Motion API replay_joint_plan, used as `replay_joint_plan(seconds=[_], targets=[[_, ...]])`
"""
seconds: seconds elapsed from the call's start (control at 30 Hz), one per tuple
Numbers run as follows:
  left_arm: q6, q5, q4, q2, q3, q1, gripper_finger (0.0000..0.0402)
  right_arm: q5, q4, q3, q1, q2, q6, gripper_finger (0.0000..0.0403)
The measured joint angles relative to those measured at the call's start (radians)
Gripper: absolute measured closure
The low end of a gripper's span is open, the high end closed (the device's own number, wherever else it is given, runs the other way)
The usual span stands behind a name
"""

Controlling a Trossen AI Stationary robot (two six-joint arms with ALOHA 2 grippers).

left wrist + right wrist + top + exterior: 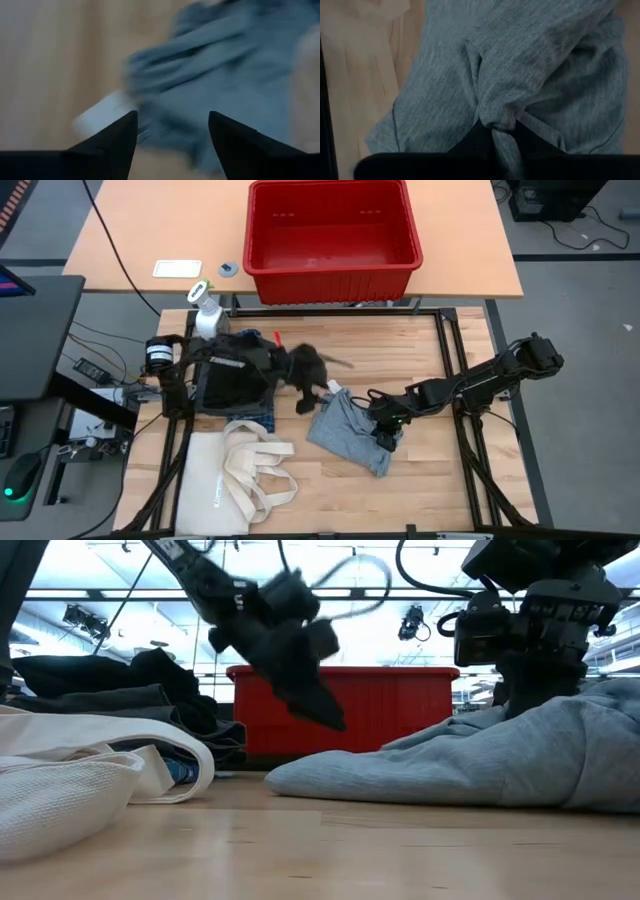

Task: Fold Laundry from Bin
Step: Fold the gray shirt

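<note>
Laundry sits in two places on the wooden table (400,360): a stack of dark folded pieces (232,380) at the left beside the cream tote bag (235,475), and a grey garment (345,432) crumpled near the middle. Just above that garment's left edge hangs the left gripper (322,392), fingers spread and empty. Further right, the right gripper (495,131) pinches a fold of the grey cloth, and the red bin (332,238) stands on the far table.

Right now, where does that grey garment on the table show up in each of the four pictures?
High view: grey garment lies crumpled at table centre, right pincer on it.
Low view: a broad mound at right.
Left wrist view: blurred, beyond the open fingers.
Right wrist view: fills the picture, pinched.
Shared landmark: red bin, seen in high and low views only.
</note>
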Motion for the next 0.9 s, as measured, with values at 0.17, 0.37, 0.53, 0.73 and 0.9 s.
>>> replay_joint_plan(seconds=[0.17, 0.37, 0.53, 0.73, 0.9], targets=[[0.0, -0.136, 0.071, 0.027, 0.001, -0.168, 0.0165, 0.008, 0.003, 0.0, -0.001, 0.0, -0.006, 0.0368], [-0.016, -0.223, 0.21, 0.07, 0.0, -0.269, 0.0186, 0.015, -0.029, 0.02, -0.005, 0.0, -0.041, 0.0368], [-0.064, -0.229, 0.201, 0.071, 0.0, -0.268, 0.0201, 0.064, -0.211, 0.091, -0.008, 0.0, -0.034, 0.0368], [-0.091, -0.219, 0.202, 0.118, 0.0, -0.288, 0.0209, 0.071, -0.215, 0.108, -0.015, 0.0, -0.053, 0.0368], [-0.12, -0.235, 0.236, 0.203, 0.001, -0.294, 0.0209, 0.07, -0.192, 0.107, -0.019, 0.0, -0.055, 0.0368]])
